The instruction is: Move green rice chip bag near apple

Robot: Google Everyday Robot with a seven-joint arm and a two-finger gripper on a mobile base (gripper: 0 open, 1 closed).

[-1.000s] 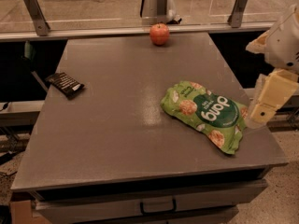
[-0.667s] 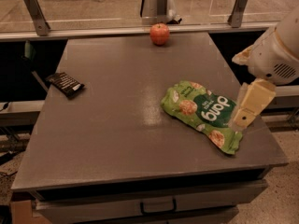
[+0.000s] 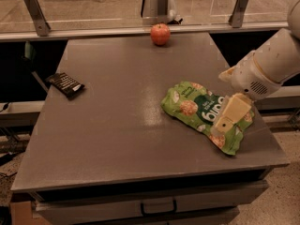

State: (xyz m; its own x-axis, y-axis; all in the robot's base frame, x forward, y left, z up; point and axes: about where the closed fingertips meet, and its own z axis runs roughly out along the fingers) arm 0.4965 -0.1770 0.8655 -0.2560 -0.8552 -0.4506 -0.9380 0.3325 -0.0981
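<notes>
The green rice chip bag (image 3: 194,108) lies flat on the right part of the grey table (image 3: 112,121), its dark oval logo facing up. The apple (image 3: 160,34) stands at the table's far edge, in the middle, well apart from the bag. My gripper (image 3: 225,121) comes in from the right on a white arm and hangs right over the bag's right end, its cream-coloured finger pointing down at the bag. It hides part of the bag's right side.
A small flat black packet (image 3: 65,84) lies near the table's left edge. A metal rail with posts (image 3: 35,8) runs behind the table. A drawer handle (image 3: 157,207) shows under the front edge.
My gripper has moved left from beyond the table's right edge to over the bag's right end. The bag, apple and black packet have not moved.
</notes>
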